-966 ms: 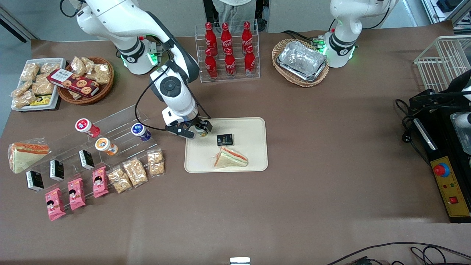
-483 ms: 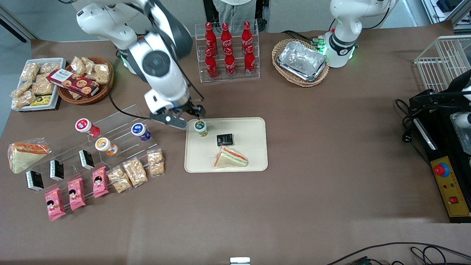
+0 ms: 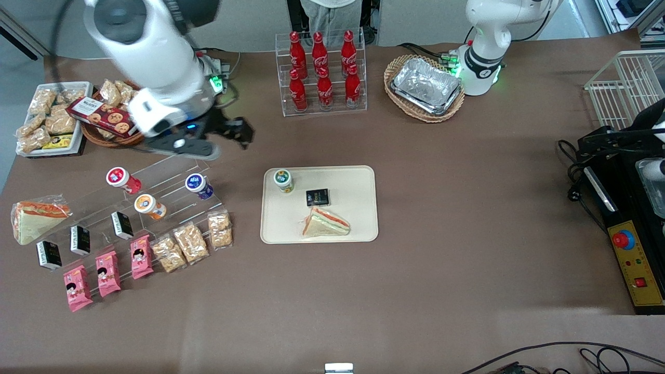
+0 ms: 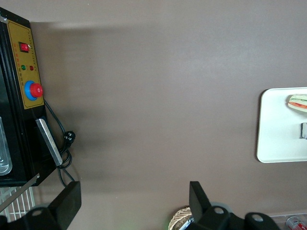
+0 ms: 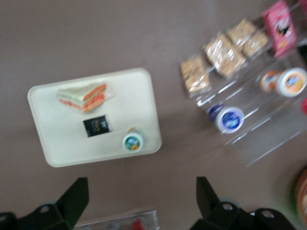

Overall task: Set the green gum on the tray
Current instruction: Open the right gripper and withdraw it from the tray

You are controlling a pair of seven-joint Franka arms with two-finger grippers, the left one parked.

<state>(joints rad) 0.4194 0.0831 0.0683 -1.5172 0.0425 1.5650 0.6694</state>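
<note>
- the green gum [image 3: 283, 179] stands upright on the tray [image 3: 358, 218], in its corner, near the black packet [image 3: 317, 197].
- the gripper [image 5: 139, 208] hangs high above the bare table, fingers apart, empty.
- the bottle looks light, stiff and smooth; best held around its sides.

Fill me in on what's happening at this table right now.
The green gum stands upright on the tray, in the corner nearest the acrylic rack, alongside a small black packet and a wrapped sandwich. Nothing is holding it. The right arm's gripper is open and empty, raised above the bare table, farther from the front camera than the tray, toward the working arm's end. The placement looks done.
</note>
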